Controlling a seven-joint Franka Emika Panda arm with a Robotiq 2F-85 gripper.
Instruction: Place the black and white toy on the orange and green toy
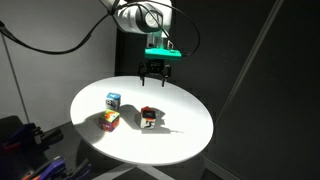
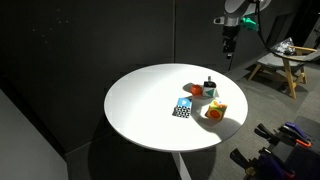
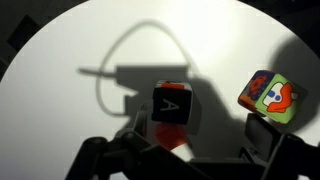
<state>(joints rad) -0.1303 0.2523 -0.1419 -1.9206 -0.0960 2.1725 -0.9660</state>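
Note:
The black and white toy (image 1: 148, 117) is a small dark block on the white round table; it also shows in an exterior view (image 2: 207, 89). In the wrist view (image 3: 170, 104) its dark face bears a white letter A, with something red right beside it. The orange and green toy (image 1: 110, 120) is a larger cube standing apart from it, also visible in an exterior view (image 2: 215, 111) and in the wrist view (image 3: 270, 97). My gripper (image 1: 152, 72) hangs open and empty well above the table's far side, and it also shows in an exterior view (image 2: 229, 45) and in the wrist view (image 3: 182, 142).
A blue-and-white cube (image 1: 113, 100) stands near the orange and green toy, seen too in an exterior view (image 2: 183, 110). The round table's edge (image 1: 190, 150) is all around. A wooden armchair (image 2: 283, 62) stands beyond the table. The background is dark.

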